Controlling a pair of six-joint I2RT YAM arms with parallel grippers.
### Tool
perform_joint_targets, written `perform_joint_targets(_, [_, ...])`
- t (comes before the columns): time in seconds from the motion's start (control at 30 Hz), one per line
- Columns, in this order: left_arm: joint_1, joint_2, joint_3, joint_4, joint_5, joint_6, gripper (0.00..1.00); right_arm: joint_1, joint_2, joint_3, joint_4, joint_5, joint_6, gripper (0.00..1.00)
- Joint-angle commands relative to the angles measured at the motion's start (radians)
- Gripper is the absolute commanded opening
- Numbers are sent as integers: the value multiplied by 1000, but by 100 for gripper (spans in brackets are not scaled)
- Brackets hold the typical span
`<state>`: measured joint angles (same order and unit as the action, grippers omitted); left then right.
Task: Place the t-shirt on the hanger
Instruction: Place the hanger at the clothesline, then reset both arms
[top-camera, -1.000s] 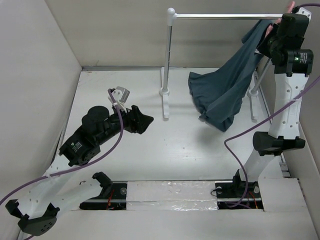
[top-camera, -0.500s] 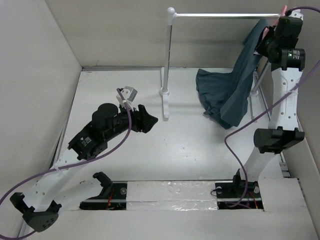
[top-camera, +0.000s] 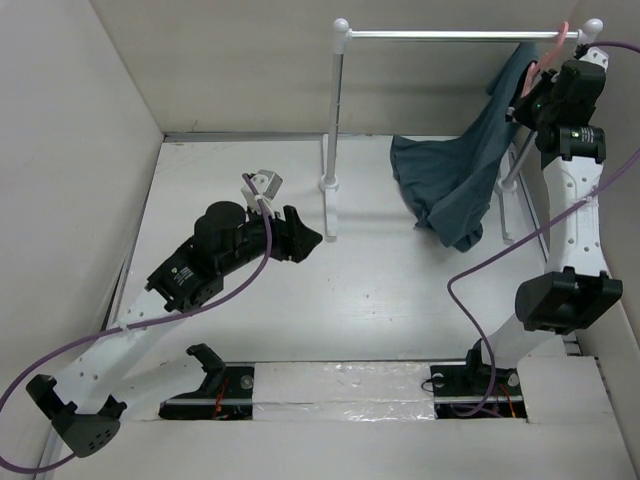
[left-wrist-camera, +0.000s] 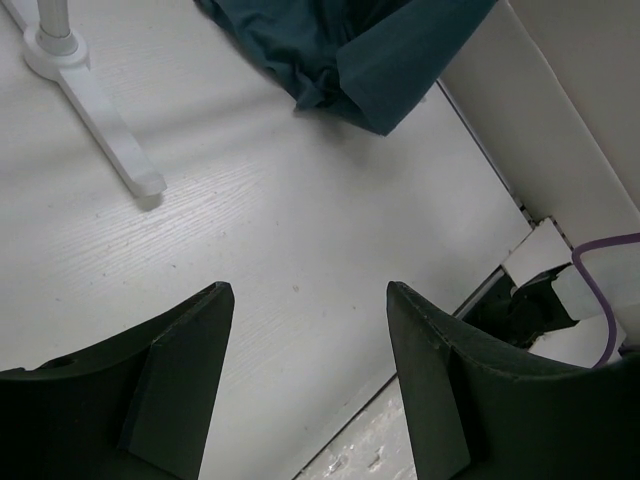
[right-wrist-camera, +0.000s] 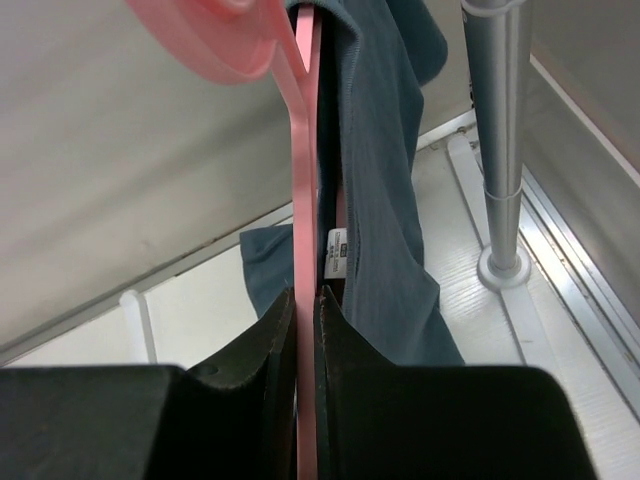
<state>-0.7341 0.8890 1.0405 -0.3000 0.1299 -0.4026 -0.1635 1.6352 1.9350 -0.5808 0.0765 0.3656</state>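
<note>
The dark teal t-shirt (top-camera: 462, 170) hangs from the pink hanger (top-camera: 545, 62) at the right end of the white rail, its lower part bunched on the table. In the right wrist view the hanger (right-wrist-camera: 300, 180) runs up between the jaws, and the t-shirt (right-wrist-camera: 385, 170) with its small label drapes just right of it. My right gripper (right-wrist-camera: 307, 296) is shut on the hanger; it also shows in the top view (top-camera: 535, 92). My left gripper (top-camera: 305, 238) is open and empty over the middle of the table; in its wrist view (left-wrist-camera: 308, 292) the t-shirt's hem (left-wrist-camera: 340, 45) lies far ahead.
A white rail (top-camera: 450, 34) on two uprights stands at the back; its left post and foot (top-camera: 330, 185) are just beyond the left gripper, its right post (right-wrist-camera: 500, 130) right beside the shirt. Beige walls enclose the table on three sides.
The right gripper has lowered the hanger and shirt slightly at the rail's right end. The shirt hangs more gathered. The left arm has shifted slightly to the right.
</note>
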Motion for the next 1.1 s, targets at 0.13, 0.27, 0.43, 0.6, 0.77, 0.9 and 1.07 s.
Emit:
perform_joint_targets(0.13, [-7,16,29,62,13,-5,59,-13,-74,-7,24,11,65,60])
perform_joint_targets(0.27, [-7,56,58,56,39,13,63,-22,-162,1,3,25,101,87])
perform_joint_targets(0.43, [-7,96,101,41,59,-2,66,1,-250,68,-63,-105,133,100])
perform_joint_targets(0.6, [-7,88,188,9,-70,19,70,96,-457,-142,90,-392,171,100])
perform_joint_targets(0.77, [-7,67,202,39,-119,-1,77,292,-669,-391,167,-573,187,100])
perform_joint_targets(0.9, [-7,91,219,6,-189,-18,78,462,-761,-530,52,-534,138,100])
perform_joint_targets(1.07, [-7,67,187,-42,-311,-83,78,552,-911,-734,19,-486,173,100])
